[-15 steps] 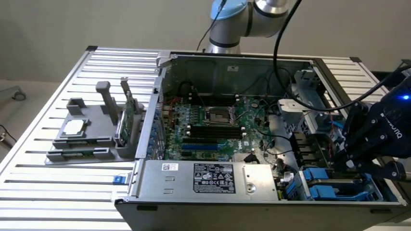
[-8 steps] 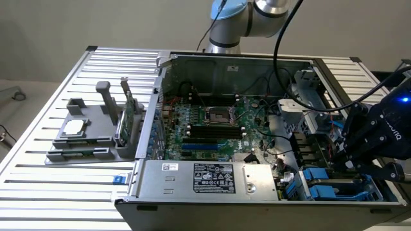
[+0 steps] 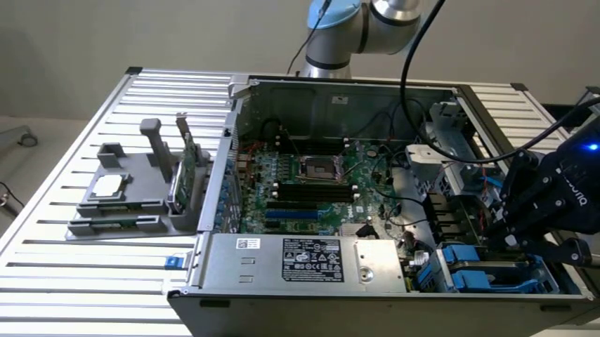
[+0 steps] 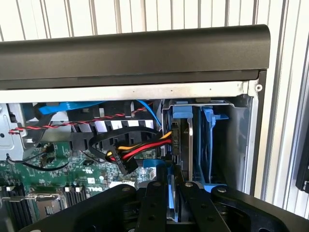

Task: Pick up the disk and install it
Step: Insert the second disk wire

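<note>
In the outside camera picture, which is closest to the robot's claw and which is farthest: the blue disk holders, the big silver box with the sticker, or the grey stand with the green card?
From the claw:
1. Blue disk holders, right beneath it in the case corner.
2. Silver box, along the case's front edge, mid-picture.
3. Grey stand, outside the case, at the exterior view's left.

- Even, soft light is cast over the scene in the exterior view; only faint shadows are seen.
- The slatted table [image 3: 56,277] is lit brightly and looks near white in the wrist view.
- The tool [image 3: 525,228] is rendered as a dark, slightly blurred mass, with a small blue glow above it.
- The open computer case [image 3: 328,91] beside the tool is left in shade inside.
- A pale sheen is seen on the case's black front edge.
</note>
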You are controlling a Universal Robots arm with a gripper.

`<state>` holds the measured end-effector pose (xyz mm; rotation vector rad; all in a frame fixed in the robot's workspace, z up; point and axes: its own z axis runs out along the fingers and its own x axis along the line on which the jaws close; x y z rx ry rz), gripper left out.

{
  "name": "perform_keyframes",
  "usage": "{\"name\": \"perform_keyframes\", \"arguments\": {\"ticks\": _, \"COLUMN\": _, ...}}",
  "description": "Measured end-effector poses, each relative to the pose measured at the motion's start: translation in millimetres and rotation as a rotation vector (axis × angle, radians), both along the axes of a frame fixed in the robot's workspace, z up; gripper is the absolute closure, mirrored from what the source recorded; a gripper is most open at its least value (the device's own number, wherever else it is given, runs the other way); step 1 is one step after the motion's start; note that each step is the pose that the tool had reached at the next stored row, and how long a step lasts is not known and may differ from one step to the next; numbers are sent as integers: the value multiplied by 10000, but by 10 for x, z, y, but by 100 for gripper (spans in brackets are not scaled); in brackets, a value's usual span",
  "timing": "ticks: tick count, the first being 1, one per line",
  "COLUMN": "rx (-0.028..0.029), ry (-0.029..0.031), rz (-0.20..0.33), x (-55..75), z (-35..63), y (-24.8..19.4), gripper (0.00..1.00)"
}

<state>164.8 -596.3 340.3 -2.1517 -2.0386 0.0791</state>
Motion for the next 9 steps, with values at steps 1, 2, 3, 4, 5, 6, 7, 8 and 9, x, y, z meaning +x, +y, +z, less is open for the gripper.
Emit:
{"name": "perform_keyframes", "arguments": {"ticks": 1, "rx": 1, "ry": 0, "rz": 0, "x": 1, "z": 0, "y": -1, "gripper": 84}}
{"name": "perform_keyframes", "arguments": {"ticks": 2, "rx": -1, "ry": 1, "rz": 0, "x": 2, "z": 0, "y": -2, "gripper": 84}}
{"name": "perform_keyframes", "arguments": {"ticks": 3, "rx": -1, "ry": 3, "rz": 0, "x": 4, "z": 1, "y": -3, "gripper": 84}}
{"name": "perform_keyframes", "arguments": {"ticks": 4, "rx": 0, "ry": 5, "rz": 0, "x": 5, "z": 0, "y": -4, "gripper": 84}}
{"name": "perform_keyframes", "arguments": {"ticks": 5, "rx": 2, "ry": 7, "rz": 0, "x": 7, "z": -1, "y": -7, "gripper": 84}}
{"name": "perform_keyframes", "arguments": {"ticks": 6, "rx": 1, "ry": 10, "rz": 0, "x": 8, "z": 0, "y": -9, "gripper": 84}}
{"name": "perform_keyframes", "arguments": {"ticks": 7, "rx": -1, "ry": 13, "rz": -1, "x": 9, "z": 0, "y": -13, "gripper": 84}}
{"name": "perform_keyframes", "arguments": {"ticks": 8, "rx": 0, "ry": 17, "rz": 0, "x": 10, "z": 0, "y": -17, "gripper": 84}}
{"name": "perform_keyframes", "arguments": {"ticks": 9, "rx": -1, "ry": 20, "rz": 0, "x": 10, "z": 0, "y": -20, "gripper": 84}}
